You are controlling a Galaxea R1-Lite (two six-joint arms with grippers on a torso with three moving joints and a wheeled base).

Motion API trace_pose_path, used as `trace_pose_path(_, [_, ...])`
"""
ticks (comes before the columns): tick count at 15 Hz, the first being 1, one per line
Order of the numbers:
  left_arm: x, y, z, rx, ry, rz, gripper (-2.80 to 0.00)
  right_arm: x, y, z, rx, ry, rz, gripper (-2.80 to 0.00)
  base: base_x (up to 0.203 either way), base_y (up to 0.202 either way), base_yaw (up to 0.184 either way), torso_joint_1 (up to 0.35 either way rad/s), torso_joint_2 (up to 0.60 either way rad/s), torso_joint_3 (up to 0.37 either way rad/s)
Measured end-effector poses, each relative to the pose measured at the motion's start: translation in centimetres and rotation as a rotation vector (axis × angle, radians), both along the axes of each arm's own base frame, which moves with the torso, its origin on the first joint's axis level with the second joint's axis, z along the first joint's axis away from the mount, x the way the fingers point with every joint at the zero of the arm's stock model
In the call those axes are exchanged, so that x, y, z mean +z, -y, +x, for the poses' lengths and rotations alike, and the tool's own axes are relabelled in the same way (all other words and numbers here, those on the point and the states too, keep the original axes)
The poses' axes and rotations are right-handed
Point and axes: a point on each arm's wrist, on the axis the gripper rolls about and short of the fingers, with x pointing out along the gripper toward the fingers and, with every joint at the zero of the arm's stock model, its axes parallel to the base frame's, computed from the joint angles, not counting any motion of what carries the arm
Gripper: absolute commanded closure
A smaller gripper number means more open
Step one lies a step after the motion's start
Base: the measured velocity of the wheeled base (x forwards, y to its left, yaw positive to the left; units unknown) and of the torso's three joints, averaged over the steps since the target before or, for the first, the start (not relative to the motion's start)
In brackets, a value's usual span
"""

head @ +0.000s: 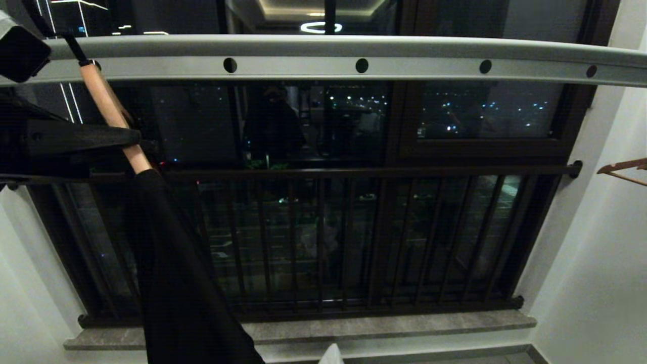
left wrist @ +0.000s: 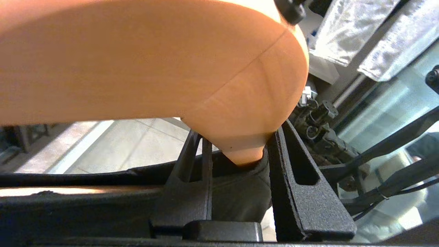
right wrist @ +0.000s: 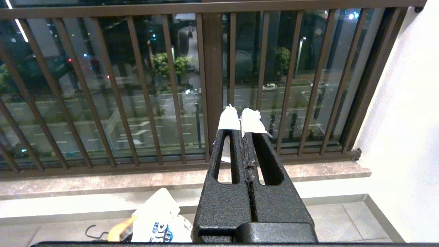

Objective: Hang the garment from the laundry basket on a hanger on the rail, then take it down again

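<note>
From the head camera we see the long pale silver-grey metal rail (head: 323,63) with round dark holes spanning the top. At ten o'clock the left gripper (head: 132,137) reaches in level from the left and clamps the tan wooden hanger (head: 108,108), which slants below the rail; the black garment (head: 177,283) drapes from it toward seven o'clock.

At the left wrist, the jaws pinch the hanger's wooden body (left wrist: 154,61).

At the right wrist, the right gripper (right wrist: 242,121) points level at the dark brown window-guard bars (right wrist: 144,85), white-taped tips pressed together, empty.

hanger (head: 113,116): hook end cut off | garment (head: 187,283): lower part cut off
</note>
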Motion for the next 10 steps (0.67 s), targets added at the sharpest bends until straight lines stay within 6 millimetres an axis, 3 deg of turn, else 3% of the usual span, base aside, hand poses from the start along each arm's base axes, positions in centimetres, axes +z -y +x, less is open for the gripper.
trace_pose_path(10, [-2.7,2.4,6.5,0.001,-0.034,0.048,0.00,0.0,0.0,0.0,0.000,0.000,0.000,0.00,0.000,0.000,0.000,0.000,0.00,0.000])
